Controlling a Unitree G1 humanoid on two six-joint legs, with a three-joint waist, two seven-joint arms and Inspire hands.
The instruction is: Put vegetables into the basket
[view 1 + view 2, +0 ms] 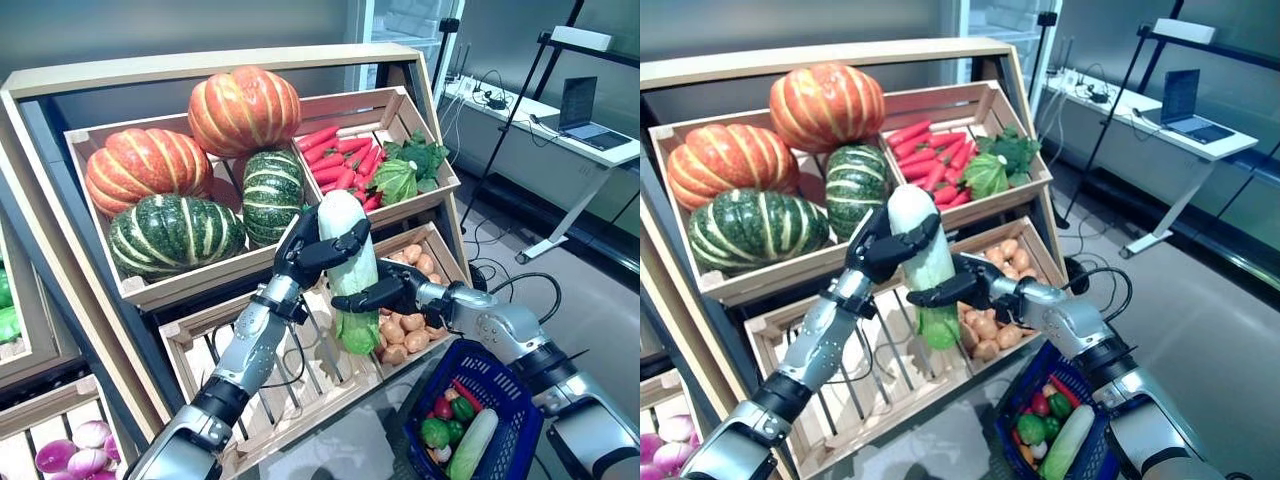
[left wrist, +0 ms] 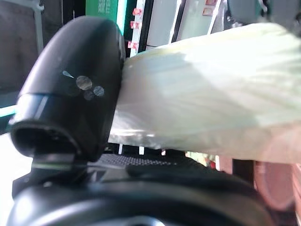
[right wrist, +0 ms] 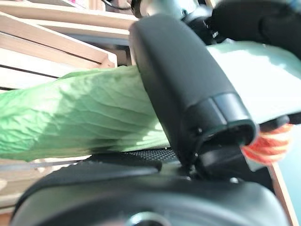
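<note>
- Left eye view: I see the napa cabbage held upright in the air in front of the wooden shelf, white stem end up and green leafy end down. My left hand has its fingers curled round the white upper part, and my right hand grips it just below, near the middle. The blue basket hangs at the lower right under my right forearm, already holding another napa cabbage and a few small red and green vegetables. Behind the cabbage, the upper crate holds orange and green pumpkins, with red carrots and leafy greens in the crate beside it; potatoes lie in the lower crate.
- Right eye view: I see the same scene. The cabbage is touching both hands and is apart from the basket, above it and to its left. A white desk with a laptop stands at the far right.
- Left wrist view: my left thumb presses against the pale cabbage stem, so this hand is clamped on it.
- Right wrist view: my right thumb wraps over the green leaves, closed on the cabbage, with the left hand's dark fingers on the paler part further along.
</note>
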